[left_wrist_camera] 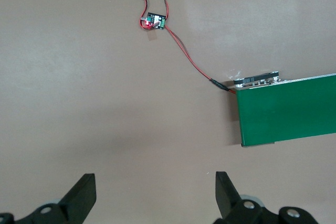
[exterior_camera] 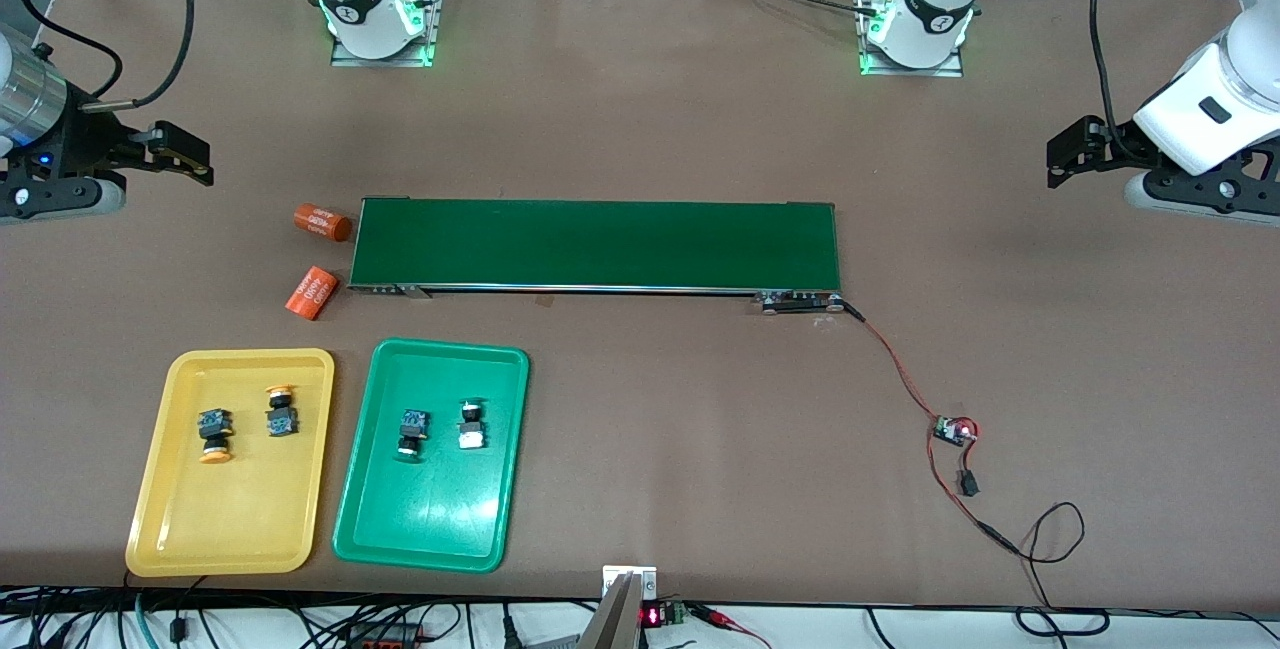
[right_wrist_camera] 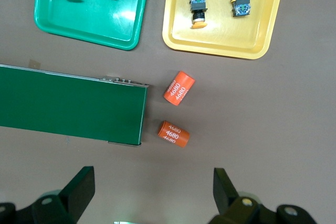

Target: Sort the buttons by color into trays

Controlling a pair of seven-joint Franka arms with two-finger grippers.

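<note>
Buttons, four in all: I count two with yellow-orange caps (exterior_camera: 215, 432) (exterior_camera: 281, 412) lying in the yellow tray (exterior_camera: 160, 469), and two dark-bodied ones (exterior_camera: 412, 430) (exterior_camera: 470, 424) lying in the green tray (exterior_camera: 505, 449); the caps of that second pair are too small for me to read for color.

Trays: side by side toward the right arm's end of the table, nearer the front camera than the conveyor belt (exterior_camera: 598, 244).

Step, as I judge it: sorting looks complete, no more buttons on the belt or loose on the table to fetch. My next move would only be confirming the green pair's caps.

Left gripper (left_wrist_camera: 156, 195): spread wide, holding nothing, over bare table near the belt's wired end; waiting.

Right gripper (right_wrist_camera: 154, 195): spread wide, holding nothing, over bare table near two orange cylinders (right_wrist_camera: 179, 88) (right_wrist_camera: 174, 133).
</note>
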